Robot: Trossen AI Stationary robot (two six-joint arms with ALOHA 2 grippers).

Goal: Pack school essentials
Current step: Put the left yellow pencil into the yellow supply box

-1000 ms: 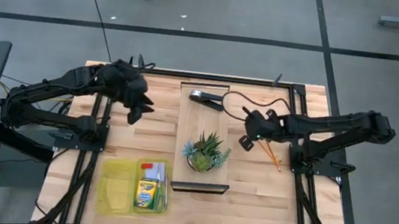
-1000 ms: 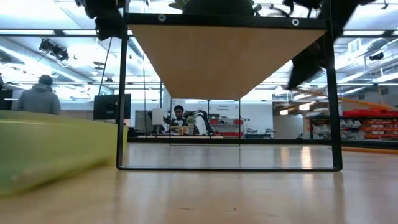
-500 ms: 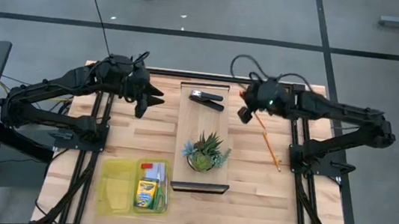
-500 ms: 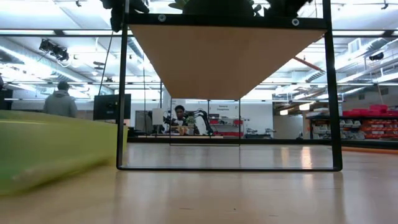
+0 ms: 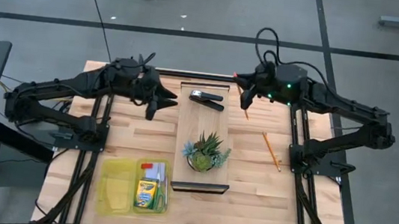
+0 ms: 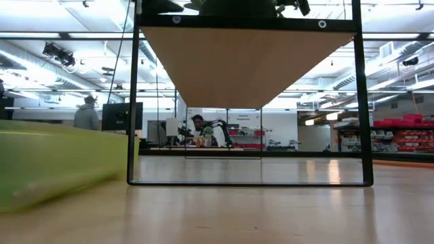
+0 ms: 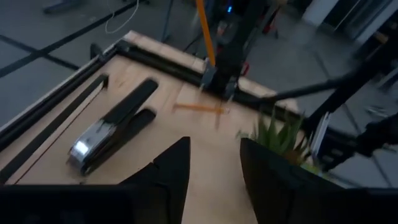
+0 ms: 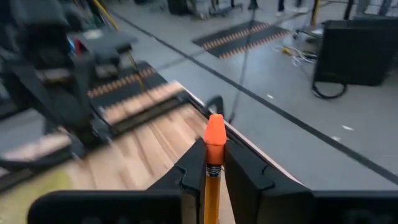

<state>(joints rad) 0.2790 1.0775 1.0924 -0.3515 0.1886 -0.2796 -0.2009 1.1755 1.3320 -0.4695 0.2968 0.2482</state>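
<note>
Overhead: right pincer (image 5: 245,95) grips pencil (image 5: 244,104).

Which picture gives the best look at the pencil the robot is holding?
The right wrist view: the orange pencil stands clamped between the right tool's fingers, eraser up. The high view shows it as a thin sliver, the left wrist view shows it farther off, and the low view does not show it.

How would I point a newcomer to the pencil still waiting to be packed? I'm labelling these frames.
Start at the raised wooden shelf in the table's middle, which carries the black stapler and spiky plant. On the bare tabletop to its right lies a thin orange pencil, slanted and untouched. The other pencil is up in the right gripper.
</note>
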